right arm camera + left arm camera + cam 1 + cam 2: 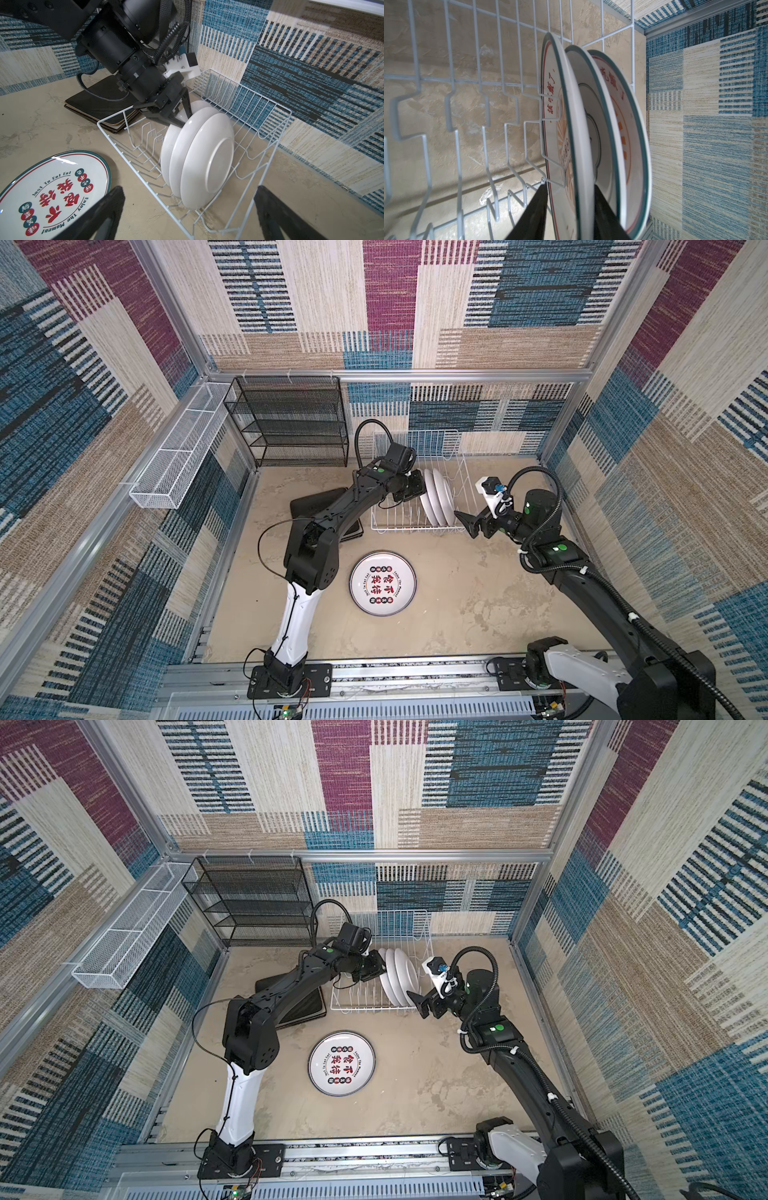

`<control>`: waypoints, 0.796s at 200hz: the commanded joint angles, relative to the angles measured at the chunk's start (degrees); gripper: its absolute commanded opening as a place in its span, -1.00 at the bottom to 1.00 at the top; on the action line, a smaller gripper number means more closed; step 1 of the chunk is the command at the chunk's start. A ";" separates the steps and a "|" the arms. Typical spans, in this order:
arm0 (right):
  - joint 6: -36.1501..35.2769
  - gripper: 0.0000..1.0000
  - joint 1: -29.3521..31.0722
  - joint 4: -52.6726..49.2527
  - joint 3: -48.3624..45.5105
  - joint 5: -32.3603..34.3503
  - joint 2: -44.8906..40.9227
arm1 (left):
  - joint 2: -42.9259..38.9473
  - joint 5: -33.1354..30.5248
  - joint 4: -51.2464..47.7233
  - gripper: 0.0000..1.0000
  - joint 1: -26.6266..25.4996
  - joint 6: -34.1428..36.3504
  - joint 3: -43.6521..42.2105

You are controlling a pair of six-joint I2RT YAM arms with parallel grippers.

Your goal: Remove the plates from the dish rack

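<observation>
Three round white plates [438,497] [399,977] stand on edge in the white wire dish rack [415,526] [289,112]. My left gripper [417,489] [569,186] reaches into the rack from the left. It is closing on the rim of the leftmost standing plate [577,124], one finger at its printed face and one at its back. A fourth round plate [382,583] [52,187] lies face up on the table. The square plates [309,502] [99,101] lie stacked face down under the left arm. My right gripper [465,522] [190,193] hangs open at the rack's right front corner, holding nothing.
A black mesh shelf unit [291,423] stands at the back left. A long white mesh basket [178,456] hangs on the left wall. Patterned walls close in on three sides, and the rack sits near the back wall.
</observation>
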 commanded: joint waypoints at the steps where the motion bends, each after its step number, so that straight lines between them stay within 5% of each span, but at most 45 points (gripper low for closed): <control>1: -0.43 1.00 -0.01 1.65 -0.09 1.12 -0.31 | 0.57 0.65 0.13 -0.30 -0.33 -3.42 0.08; 159: 1.61 1.00 -0.01 1.78 0.78 2.18 -0.66 | -0.80 7.34 9.40 -1.00 -0.46 -10.45 -5.61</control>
